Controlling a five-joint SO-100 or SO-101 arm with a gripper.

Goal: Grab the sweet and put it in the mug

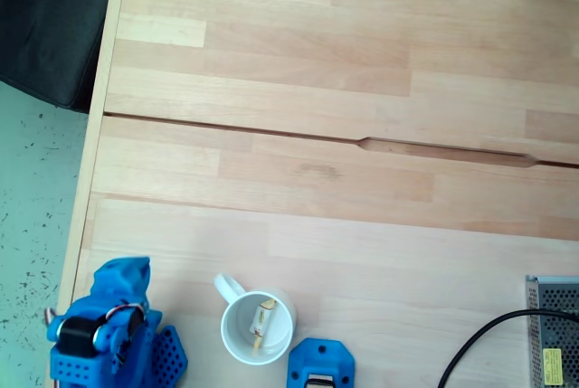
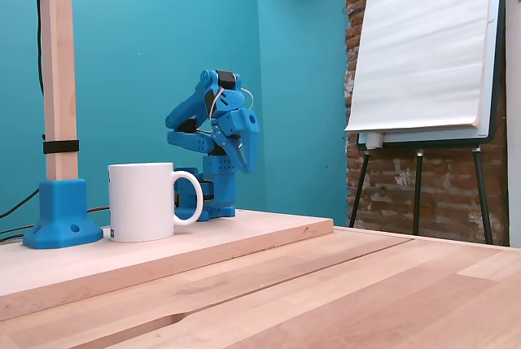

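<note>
Top-down fixed view: white mug sits near the bottom edge of the wooden table, handle pointing up-left. Inside it lies the sweet, white wrapper with a yellowish end, leaning against the mug's inner wall right of centre. Blue arm is folded at bottom-left, well apart from the mug. Blue base block sits just right-below the mug, close to it, cannot tell if touching. A perforated metal box with a black cable sits at the bottom right corner. A long slot runs across the table between boards. Dark fabric and pale floor at left, off the table. Side-on fixed view: the mug stands upright on a raised board, handle to the right; its interior is hidden here, so the sweet can't be seen from this angle. The arm is curled up behind the mug, gripper pointing down, raised above the board, holding nothing visible; fingers look pressed together but too small and edge-on to be sure, cannot tell. Wooden post rises from the blue base left of the mug. Teal wall, brick wall and a flipchart easel at right.
</note>
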